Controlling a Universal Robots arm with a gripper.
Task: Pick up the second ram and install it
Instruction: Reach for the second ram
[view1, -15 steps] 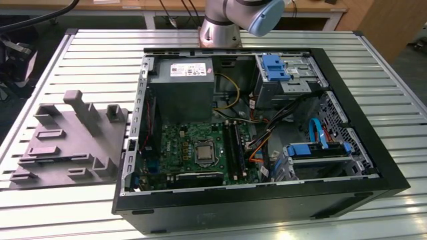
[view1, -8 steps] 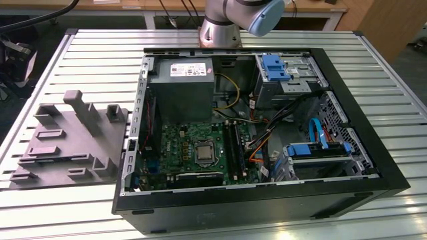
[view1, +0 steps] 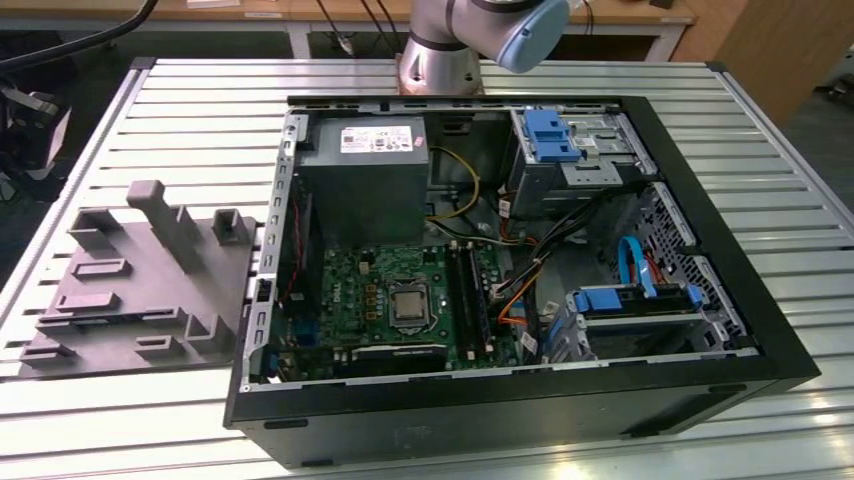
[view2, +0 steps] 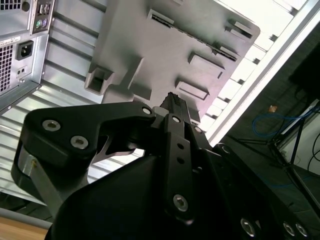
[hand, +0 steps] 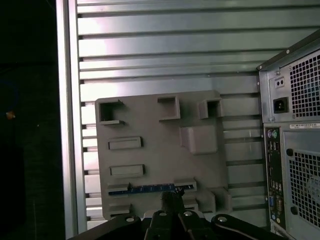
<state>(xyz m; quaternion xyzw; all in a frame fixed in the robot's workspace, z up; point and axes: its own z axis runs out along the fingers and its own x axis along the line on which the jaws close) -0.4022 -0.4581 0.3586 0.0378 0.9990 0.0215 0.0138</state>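
Well, on the slatted table (view1: 200, 110) sits the open computer case (view1: 534, 410), with the grey holder tray (view1: 120, 300) at its nine o'clock in the exterior view. My claw (hand: 173, 198) hangs over that tray; it is clenched. Its tip is well above the second ram (hand: 142, 189), which lies in a tray slot.

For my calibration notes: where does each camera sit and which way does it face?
Exterior view: off the robot, looking down on the open computer case and grey holder tray; the arm shows.
First wrist view: on the arm, facing the tray holding the second ram; the tool shows.
Second wrist view: on the arm, facing the tray past the tool.
All share the tray.
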